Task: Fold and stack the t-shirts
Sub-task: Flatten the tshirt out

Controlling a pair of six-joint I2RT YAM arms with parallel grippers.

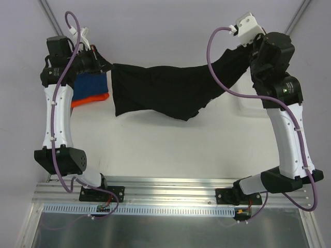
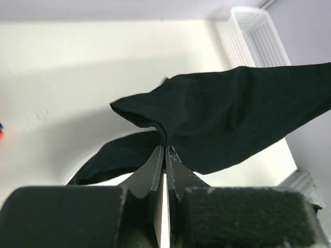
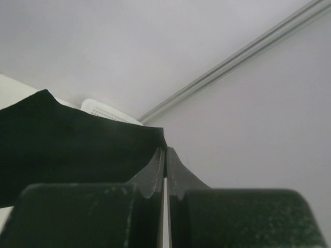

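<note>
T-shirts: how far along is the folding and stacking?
Looks done: blue shirt and orange shirt sit piled together. In hand: black t-shirt held up, stretched between left tool and right tool, both shut on it. Left: fold it, add it to the pile.

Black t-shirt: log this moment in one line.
left gripper: shut on black t-shirt | right gripper: shut on black t-shirt | shirt: stretched between both | blue t-shirt, orange t-shirt: piled beside left gripper
</note>
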